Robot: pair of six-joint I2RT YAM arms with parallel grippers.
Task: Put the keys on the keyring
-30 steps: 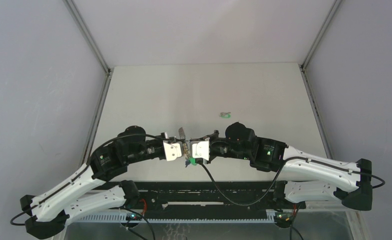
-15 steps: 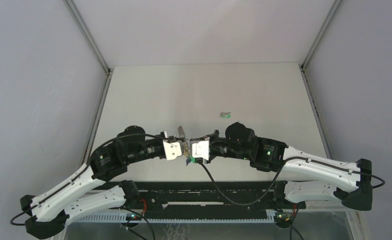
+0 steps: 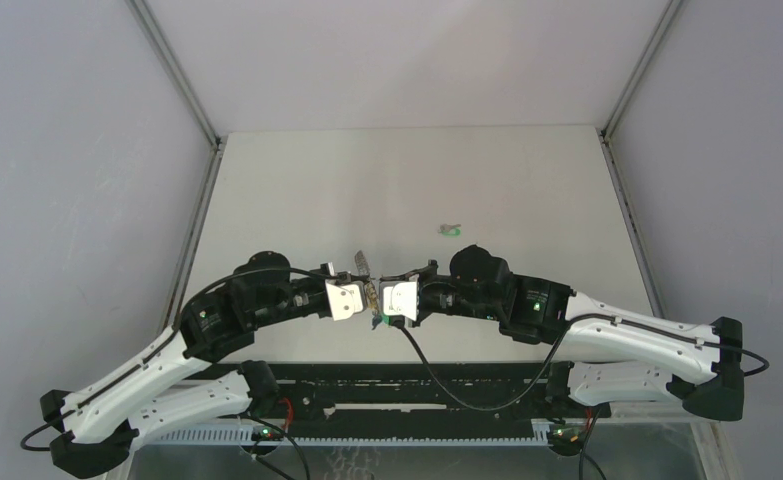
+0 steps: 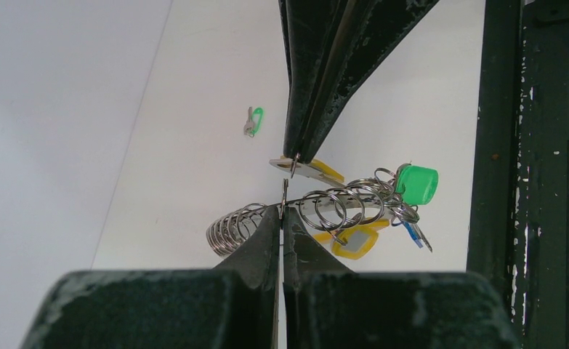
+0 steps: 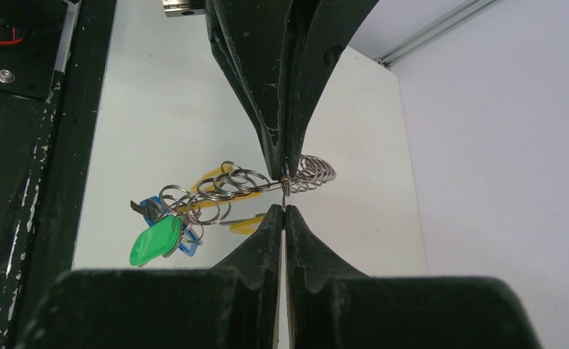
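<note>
left fingers (image 4: 263,247) clamped on the keyring (image 4: 227,233), held mid-air; right fingers (image 4: 310,87) pinched shut, apparently on the keyring's metal wire; green key (image 4: 254,121) loose on tabletop (image 4: 208,73); risk: thin pinch slips and the bunch drops.

Bright, even, diffuse light; faint shadows, little glare.
</note>
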